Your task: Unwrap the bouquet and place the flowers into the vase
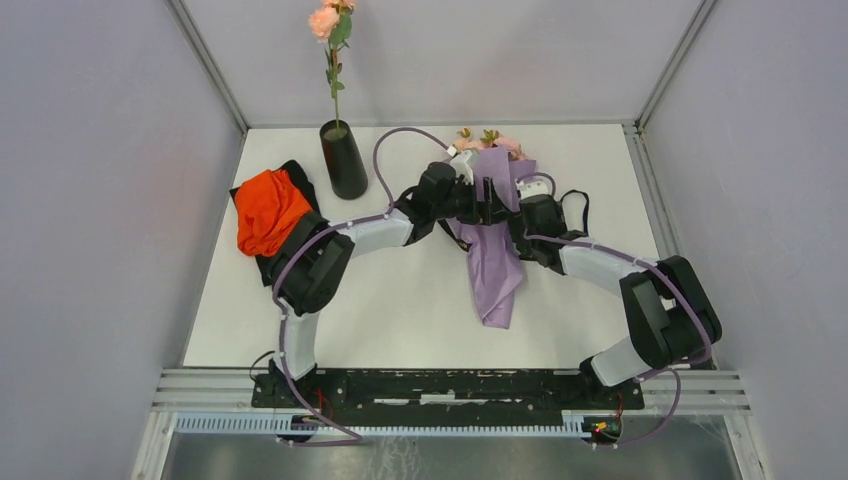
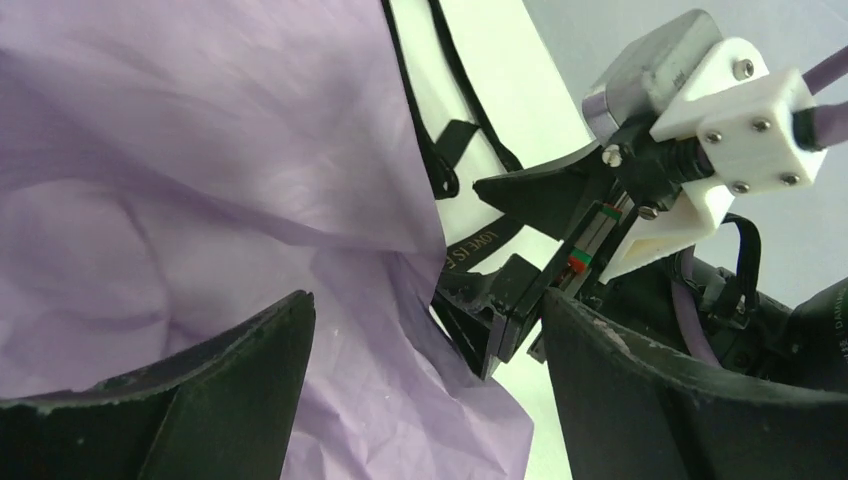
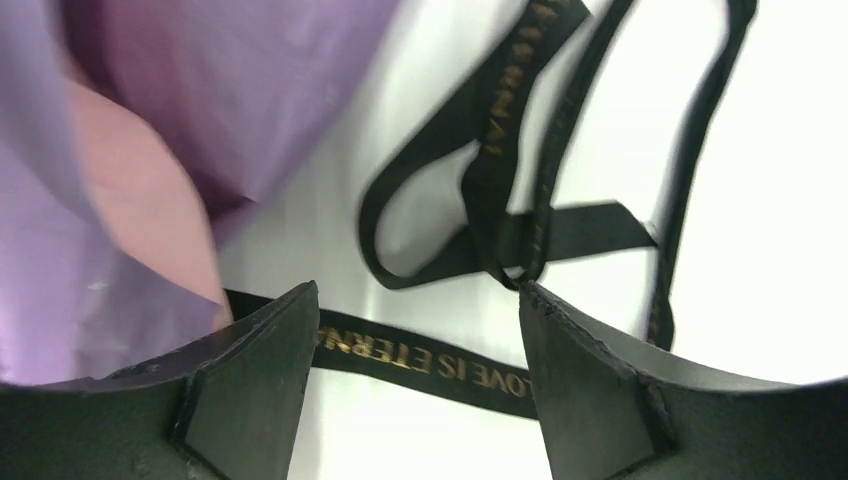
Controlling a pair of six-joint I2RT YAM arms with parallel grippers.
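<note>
My left hand (image 2: 425, 335) and right hand (image 3: 415, 320) are both open beside the bouquet (image 1: 495, 255), lying on the tabletop (image 1: 400, 310) right of the vase (image 1: 345, 160); I should pinch only wrapping paper (image 2: 200, 150), pulling gently

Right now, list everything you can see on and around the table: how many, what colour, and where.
vase: one, matte black, upright, back left of the table
flower: one stem, pink-peach bloom, standing in the vase
bouquet: one, lilac paper, lying mid-table; pink and peach roses at its far end, number unclear
ribbon: one, black with gold lettering, loose on the table right of the bouquet
orange-red cloth: one, left side, on the black cloth
black cloth: one, under it
table: one, white
left gripper: one, black, open, against the bouquet paper
right gripper: one, black, open, over the ribbon
</note>
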